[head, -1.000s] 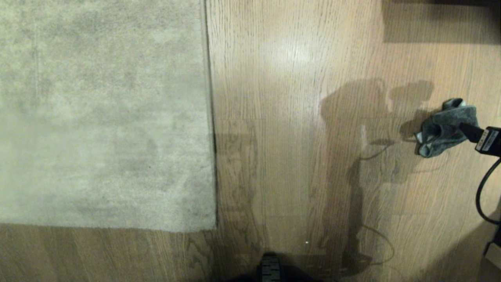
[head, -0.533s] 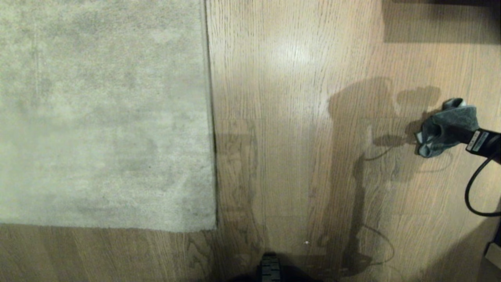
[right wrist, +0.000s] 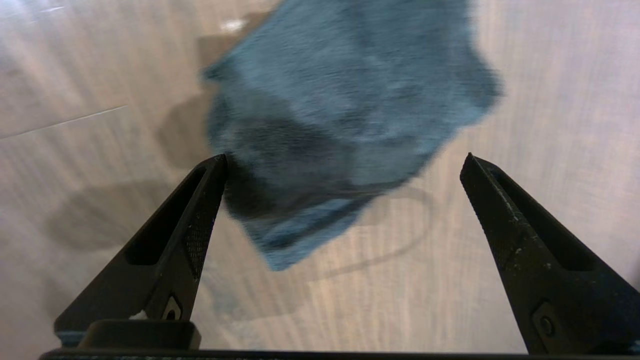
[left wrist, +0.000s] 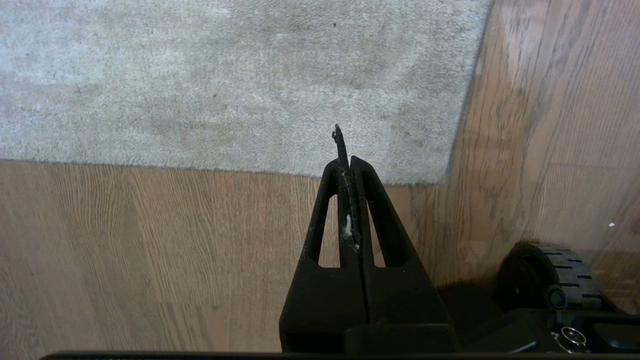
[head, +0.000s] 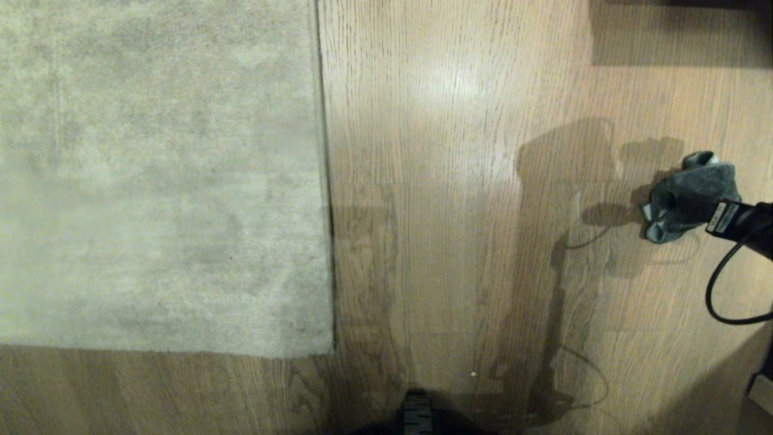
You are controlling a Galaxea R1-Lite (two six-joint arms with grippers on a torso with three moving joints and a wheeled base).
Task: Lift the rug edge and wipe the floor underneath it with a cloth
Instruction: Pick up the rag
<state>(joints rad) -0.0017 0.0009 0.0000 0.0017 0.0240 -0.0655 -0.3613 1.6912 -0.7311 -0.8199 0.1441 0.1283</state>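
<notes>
Both jaws of the right gripper gape wide over the cloth, gripping nothing.

cloth blurred, top cut off by edge

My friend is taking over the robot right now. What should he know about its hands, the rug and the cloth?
Right gripper: open wide, hanging just over the cloth, not gripping it.
Left gripper: shut, empty, parked near the rug's near corner.
Cloth: crumpled on the floor far to the robot's right, well away from the rug.
Rug edge: lying flat, not lifted.
Done: right arm lined up on the cloth.
Left: close on the cloth, lift the rug edge, wipe the floor under it.
</notes>
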